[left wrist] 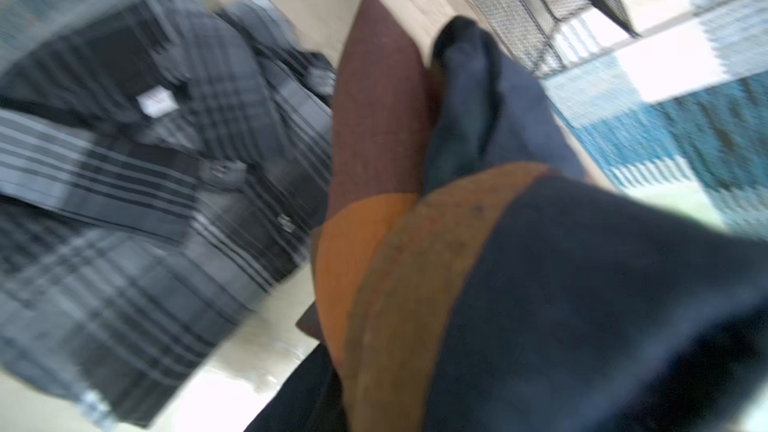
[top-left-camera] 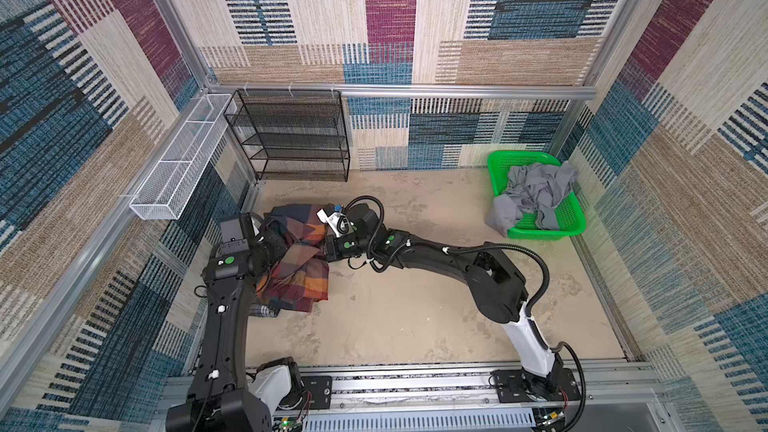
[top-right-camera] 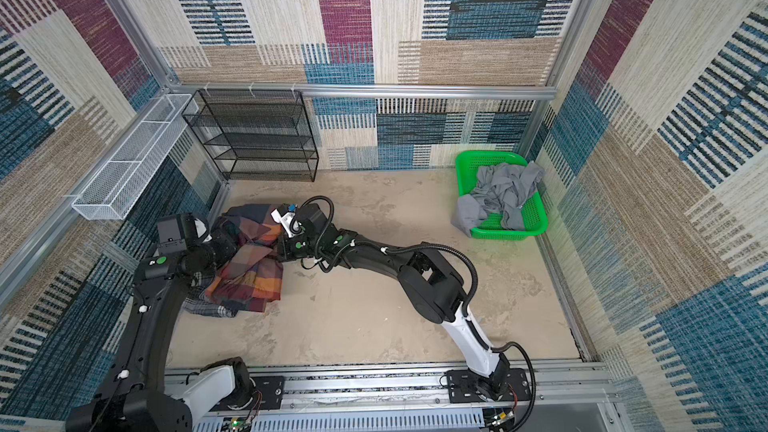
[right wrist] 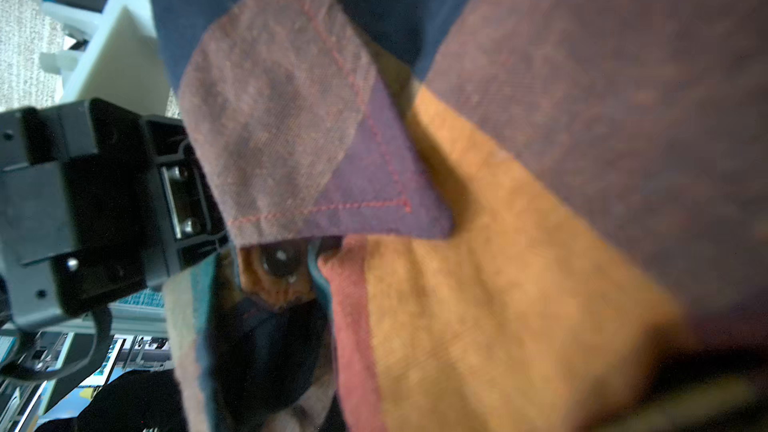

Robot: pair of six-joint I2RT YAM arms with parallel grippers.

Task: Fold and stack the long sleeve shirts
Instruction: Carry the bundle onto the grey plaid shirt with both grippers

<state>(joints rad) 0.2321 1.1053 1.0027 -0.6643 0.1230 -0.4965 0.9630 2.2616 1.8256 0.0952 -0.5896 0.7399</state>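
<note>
Beige, stained tabletop (top-left-camera: 415,305) inside walls of patchwork woven panels.

- Large plaid shirt (top-left-camera: 299,272), checked in navy, orange and red, hangs bunched between the two grippers. Its lower folds hang above the table beneath them.
- Left gripper (top-left-camera: 277,243) is buried in the shirt's near-left side. Fingers are covered by cloth in both top views. The left wrist view is blurred and filled with navy and orange fabric (left wrist: 582,284). Cannot tell whether the jaws are parted or clamped.
- Right gripper (top-left-camera: 330,250) pushes into the opposite side of the same bundle. The right wrist view shows a stitched flap and orange cloth (right wrist: 498,243) over the fingers. It is pinching the shirt.
- Grey-black-white plaid shirt (top-left-camera: 264,310) lies on the table just below the left gripper, partly under the coloured shirt. It is spread out in the left wrist view (left wrist: 145,184), with a white label showing.
- Green plastic basket (top-left-camera: 540,234) sits well apart from the right gripper. Grey garments (top-left-camera: 536,189) spill over its rim.
- Black mesh shelf rack (top-left-camera: 291,135) and white mesh tray (top-left-camera: 174,172) stand beyond the left gripper.
</note>
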